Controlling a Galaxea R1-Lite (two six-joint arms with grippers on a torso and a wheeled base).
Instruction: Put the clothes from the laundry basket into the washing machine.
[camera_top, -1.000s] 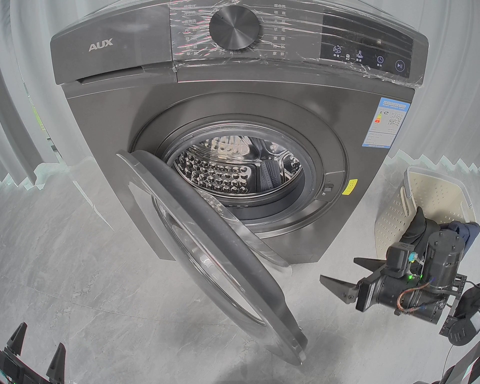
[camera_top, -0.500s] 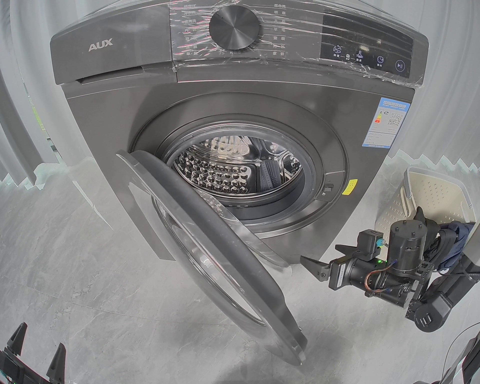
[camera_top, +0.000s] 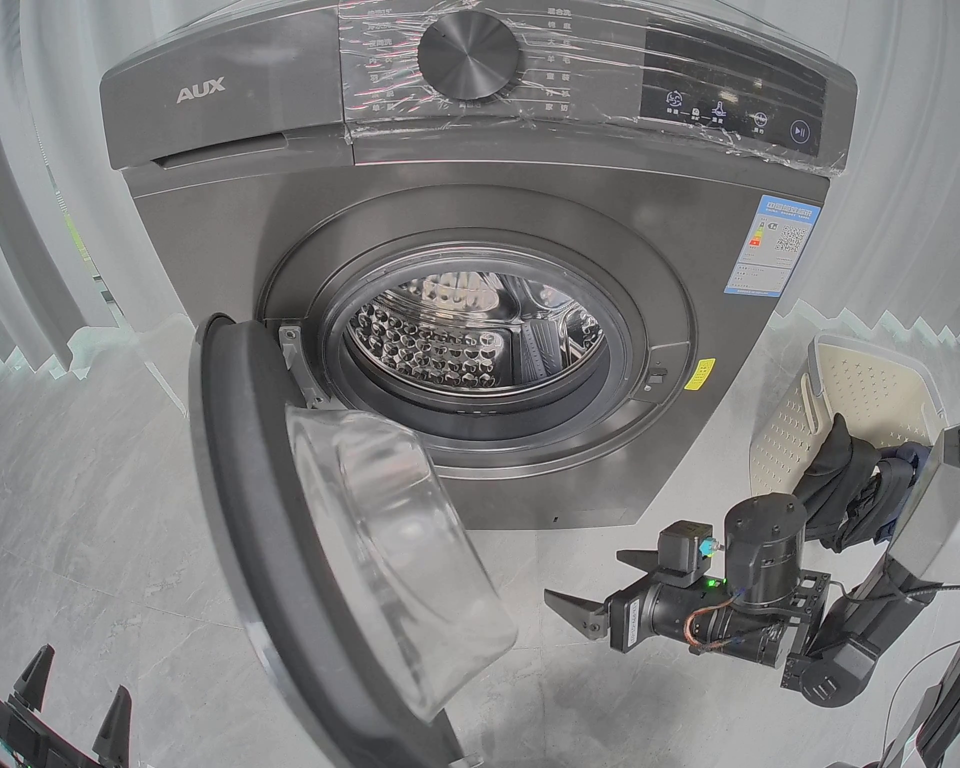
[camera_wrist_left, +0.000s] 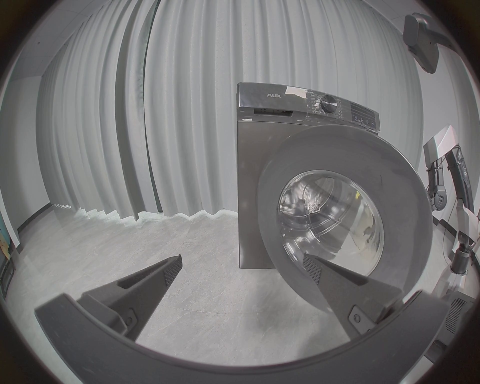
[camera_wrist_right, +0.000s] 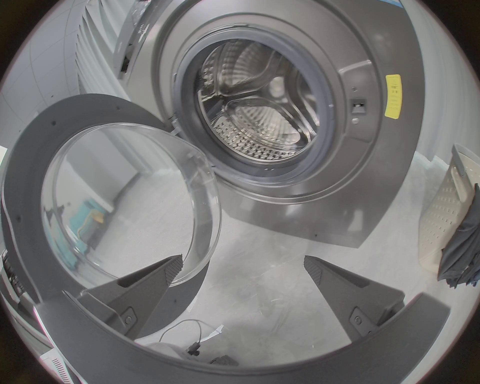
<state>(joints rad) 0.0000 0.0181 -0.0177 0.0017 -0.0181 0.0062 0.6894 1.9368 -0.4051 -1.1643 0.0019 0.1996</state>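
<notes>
**Door open, drum bare: lining up the first pick**

I am holding the right hand (camera_top: 584, 577) with its fingers spread wide and nothing between them. It is hovering low over the floor (camera_top: 120, 520), touching nothing and pointing toward the door (camera_top: 240, 480) of the washing machine (camera_top: 480, 200). The left hand (camera_top: 80, 672) is likewise gaping and empty, sitting low at my left, well apart from the work.

The door is standing wide open and the drum (camera_top: 470, 330) is showing only bare metal. So I am judging the opening step done and the loading not yet begun.

The clothes (camera_top: 850, 490) are hanging as a dark bundle over the rim of the laundry basket (camera_top: 780, 440), which is sitting on the floor just beside the machine's right side, behind my right arm. I cannot tell how many garments are in it; possibly a blue one is tucked among the dark.

As I am reading it, the next move is calling for turning the right hand round to the basket, closing on a thick fold, then carrying it past the door's edge into the drum.
</notes>
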